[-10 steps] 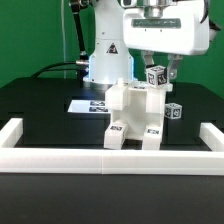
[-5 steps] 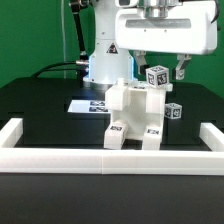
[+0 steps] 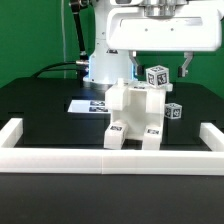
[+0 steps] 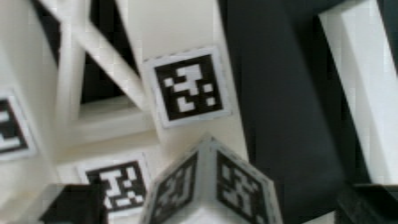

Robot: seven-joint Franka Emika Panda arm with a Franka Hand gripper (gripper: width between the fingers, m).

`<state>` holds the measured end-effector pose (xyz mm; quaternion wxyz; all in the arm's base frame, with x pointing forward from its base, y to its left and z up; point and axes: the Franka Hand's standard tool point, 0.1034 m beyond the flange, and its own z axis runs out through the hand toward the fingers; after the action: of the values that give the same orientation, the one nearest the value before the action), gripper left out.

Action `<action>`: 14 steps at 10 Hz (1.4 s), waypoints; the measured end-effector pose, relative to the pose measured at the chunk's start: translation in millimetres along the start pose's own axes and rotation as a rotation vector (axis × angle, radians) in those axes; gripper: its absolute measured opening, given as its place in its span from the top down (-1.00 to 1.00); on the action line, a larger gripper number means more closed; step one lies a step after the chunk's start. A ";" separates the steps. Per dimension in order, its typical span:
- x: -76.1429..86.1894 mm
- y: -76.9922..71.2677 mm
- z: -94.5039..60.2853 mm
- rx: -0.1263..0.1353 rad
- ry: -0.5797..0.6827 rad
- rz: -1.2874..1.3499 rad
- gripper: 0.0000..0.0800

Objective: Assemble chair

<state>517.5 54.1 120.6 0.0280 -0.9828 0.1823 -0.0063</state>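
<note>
Exterior view, left to right. The marker board lies flat on the black worktop, behind the low rail. The chair lies tipped over, part-built, mid-worktop just beside the marker board, its two front feet close behind the rail. A top block bearing a tag sits at the chair's upper corner on the exterior view's right. The claw hangs directly over that block, jaws spread wide, one finger on either side and neither touching it; it carries nothing. Further right and lower, a side block shows its tag beside the chair; you cannot tell whether it is joined or loose. The wrist view shows tags, white panels and dark areas, close and blurred. Judgement on handling: treat the parts as stiff, light, smooth plastic. They will not deform under the pads, but they may slip or twist. The whole chair is probably light enough to skid or tip if you push it sideways. Take hold across flat, parallel faces of the top block, low and square, and close gently.
</note>
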 end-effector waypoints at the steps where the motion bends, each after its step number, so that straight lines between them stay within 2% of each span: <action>1: 0.2 0.5 0.0 0.000 0.000 -0.054 -0.62; 7: 1.7 2.6 -0.4 -0.001 0.001 -0.435 -0.62; 9: 1.9 3.3 -0.4 -0.009 0.001 -0.600 -0.62; 12: 1.6 3.8 0.0 -0.011 -0.001 -0.615 -0.59; 14: 1.6 3.9 -0.1 -0.011 0.000 -0.615 0.29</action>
<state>517.6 49.9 120.5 0.0196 -0.9920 -0.1237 -0.0133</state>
